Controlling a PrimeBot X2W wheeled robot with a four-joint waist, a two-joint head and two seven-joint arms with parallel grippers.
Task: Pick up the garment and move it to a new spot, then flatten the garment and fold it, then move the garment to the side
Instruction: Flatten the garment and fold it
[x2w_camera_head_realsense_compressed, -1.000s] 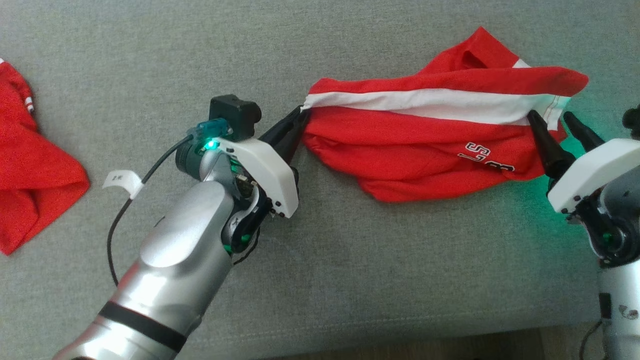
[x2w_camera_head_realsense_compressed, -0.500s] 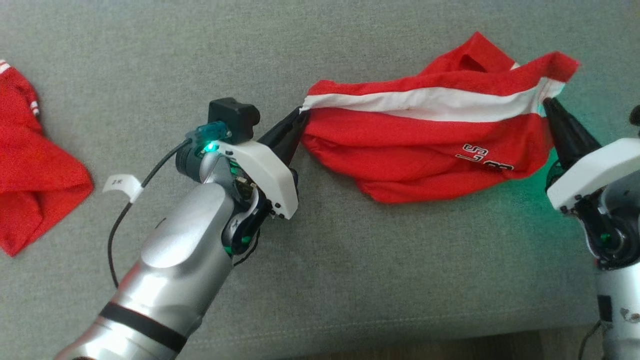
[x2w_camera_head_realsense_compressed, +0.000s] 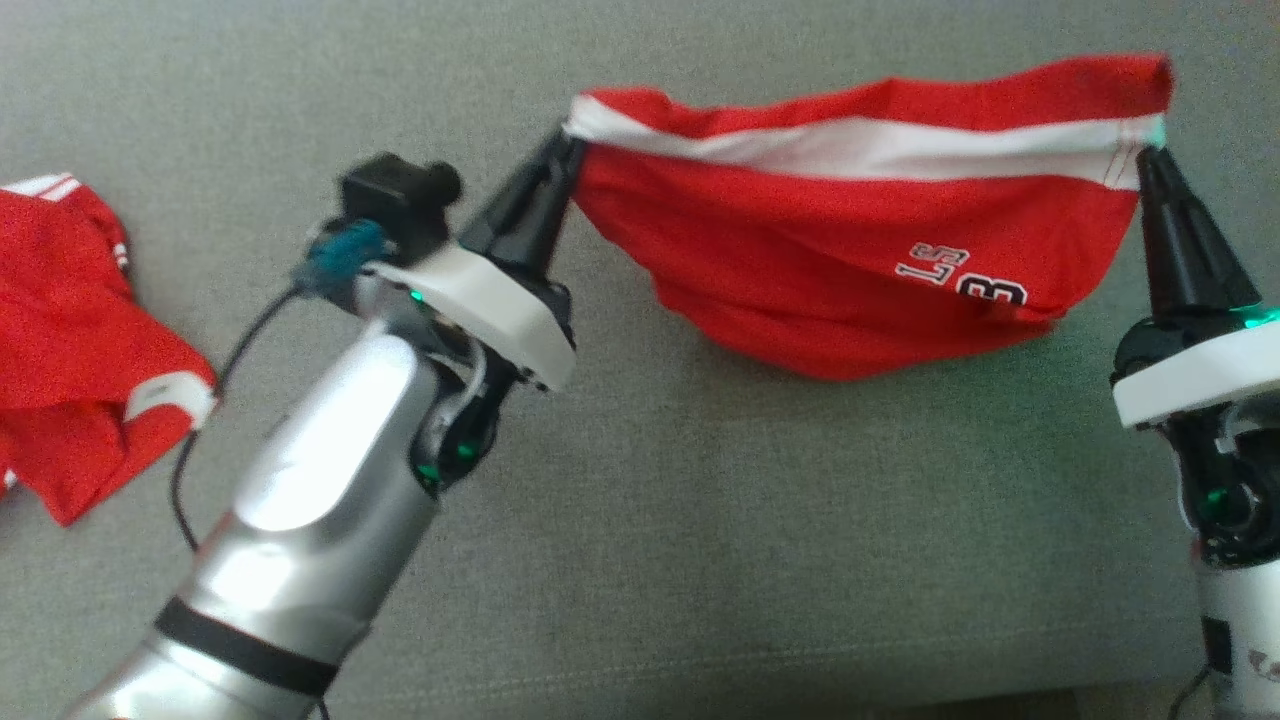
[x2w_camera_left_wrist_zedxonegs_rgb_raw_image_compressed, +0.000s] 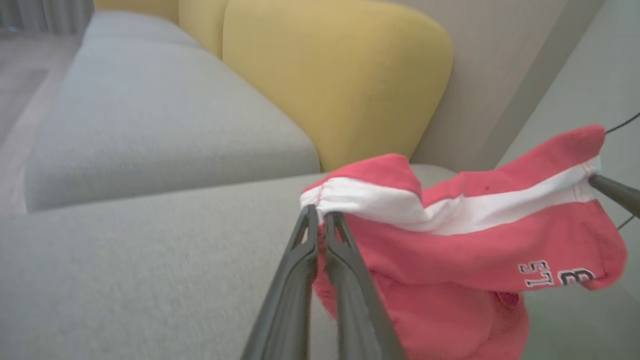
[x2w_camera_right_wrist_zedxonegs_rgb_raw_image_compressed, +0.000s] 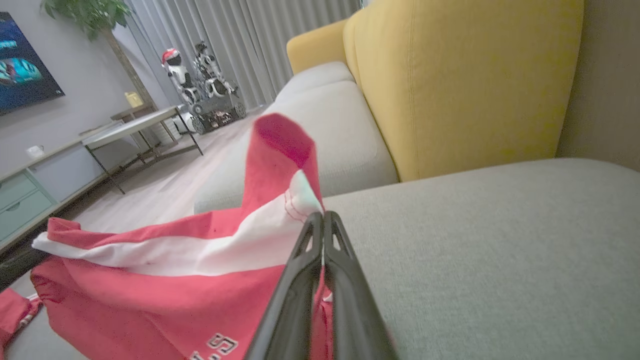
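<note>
Red garment (x2w_camera_head_realsense_compressed: 850, 260) with white stripe, grey couch (x2w_camera_head_realsense_compressed: 700, 520), yellow cushion (x2w_camera_left_wrist_zedxonegs_rgb_raw_image_compressed: 340, 80).

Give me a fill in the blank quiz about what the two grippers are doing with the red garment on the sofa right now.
The left gripper and the right gripper each pinch one end of the garment by its ____ band.
The backrest behind the grey seat is ____.
A second red garment lies at the head view's far ____.
Missing words: white; yellow; left.
</note>
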